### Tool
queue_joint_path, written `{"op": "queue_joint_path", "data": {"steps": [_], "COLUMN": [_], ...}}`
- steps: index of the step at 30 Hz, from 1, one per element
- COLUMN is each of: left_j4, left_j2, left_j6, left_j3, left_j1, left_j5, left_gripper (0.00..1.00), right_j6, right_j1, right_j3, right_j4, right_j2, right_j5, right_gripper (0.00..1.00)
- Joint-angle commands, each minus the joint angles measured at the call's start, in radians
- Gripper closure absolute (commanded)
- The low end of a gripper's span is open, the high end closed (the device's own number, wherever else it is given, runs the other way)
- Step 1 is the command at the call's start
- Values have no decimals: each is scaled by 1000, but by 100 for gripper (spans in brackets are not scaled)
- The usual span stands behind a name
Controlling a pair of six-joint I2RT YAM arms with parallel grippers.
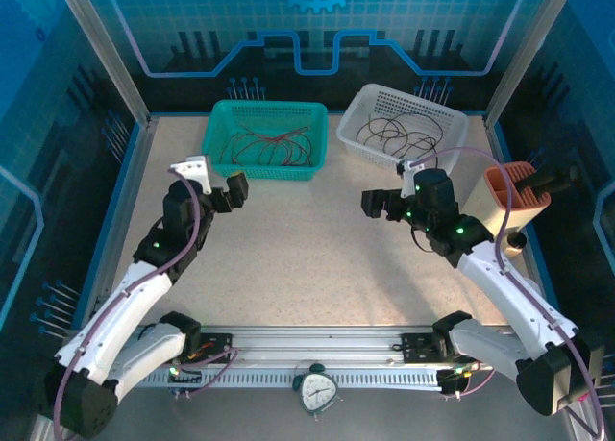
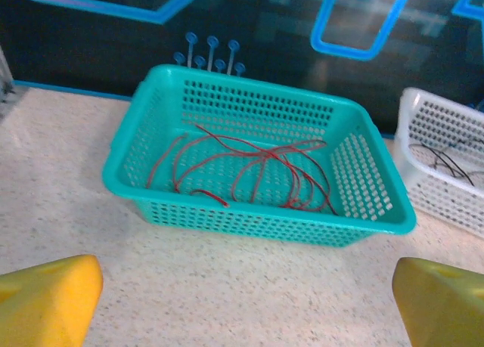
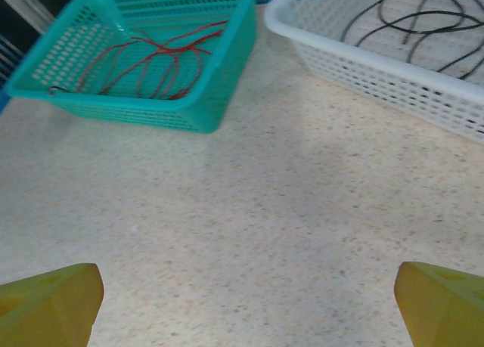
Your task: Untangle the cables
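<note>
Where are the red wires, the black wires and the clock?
red wires [image 2: 266, 155], left wrist view, middle of the tangle
black wires [image 1: 396, 134], top view, middle of the loops
clock [image 1: 318, 392], top view, its face

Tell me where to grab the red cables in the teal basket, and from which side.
Grip the red cables where strands cross near the middle, coming straight down: the walls of the teal basket block a sideways approach and the strands lie flat on its floor. The open left pincer is nearest.
</note>
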Motion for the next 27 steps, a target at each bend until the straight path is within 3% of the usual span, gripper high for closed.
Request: {"op": "queue_joint_path", "data": {"steps": [1,8,11,15,20,27], "left_j4": [121,289,387,553,649,843], "left_j2": [-34,-39,-36,3,86,297], "left_j6": [65,203,249,318,273,294], "left_j3": [-48,-155,-199,-297,-363,-400], "left_j1": [2,2,13,30,61,91], "left_j5": [-119,-268,-280,-295,-346,-310], "left_gripper": [1,1,1,1,1,1], "right_j6": [-76,-246,-326,-374,-379,-445], "right_j1": [17,17,14,-17,-83,-132], "right_j3": [-60,-136,-146,-201,-261,-319], "right_j4": [164,363,434,577,685,815], "right_j2": [8,97,160,206,239,335], "right_j5": [130,292,357,340,313,336], "right_gripper": [0,0,0,0,0,0]}}
